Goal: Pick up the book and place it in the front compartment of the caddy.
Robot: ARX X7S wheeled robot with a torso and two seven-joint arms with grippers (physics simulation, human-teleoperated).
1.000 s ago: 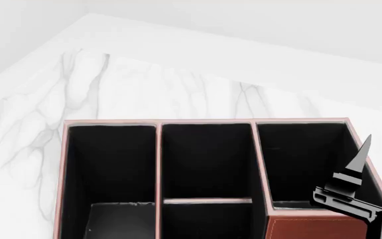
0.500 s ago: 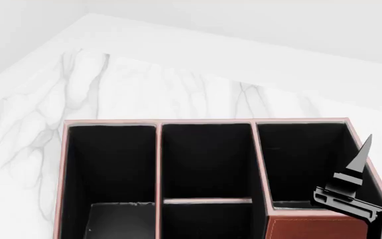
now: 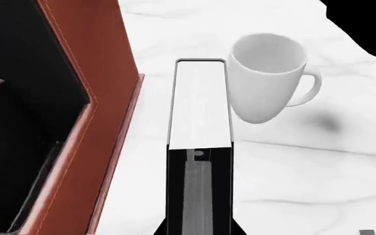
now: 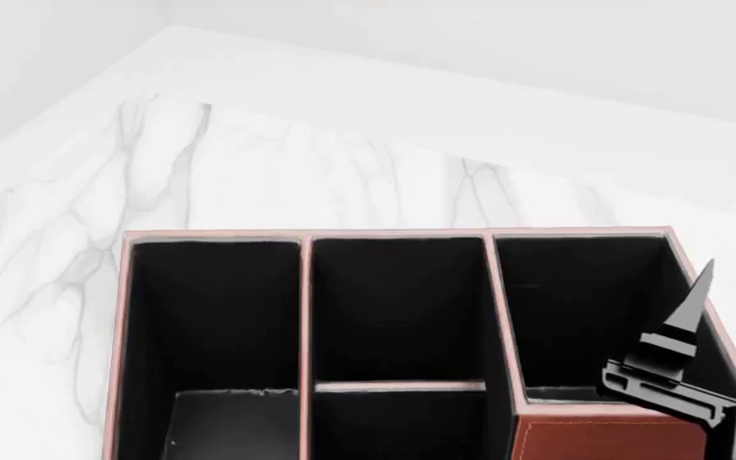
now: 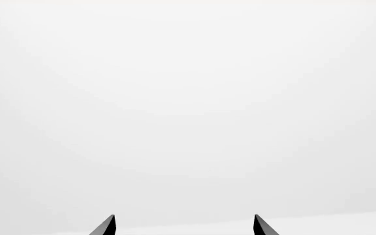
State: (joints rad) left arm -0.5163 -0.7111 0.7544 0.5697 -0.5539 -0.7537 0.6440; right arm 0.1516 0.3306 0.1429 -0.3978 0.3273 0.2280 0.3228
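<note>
Beside the caddy's reddish outer wall, over the marble table, the book stands on end with its white page edges towards the left wrist camera. The left gripper appears pressed together on it, slim black tips hugging both covers at the bottom of that view. I cannot tell whether the book's lower end is off the table. A white mug sits just past the book, on the open marble to its right. The right gripper is spread and empty, hanging over the caddy's side section in the head view.

The step in hand looks like carrying the book over the rim. To do it well, the book should rise straight up until its lower end is higher than the pink rim, kept away from the mug. It should then cross to the front compartment, the middle section on the near side of the low divider. Turning the covers parallel to the partitions should avoid snagging, and the grip should loosen only once the book is down inside.
</note>
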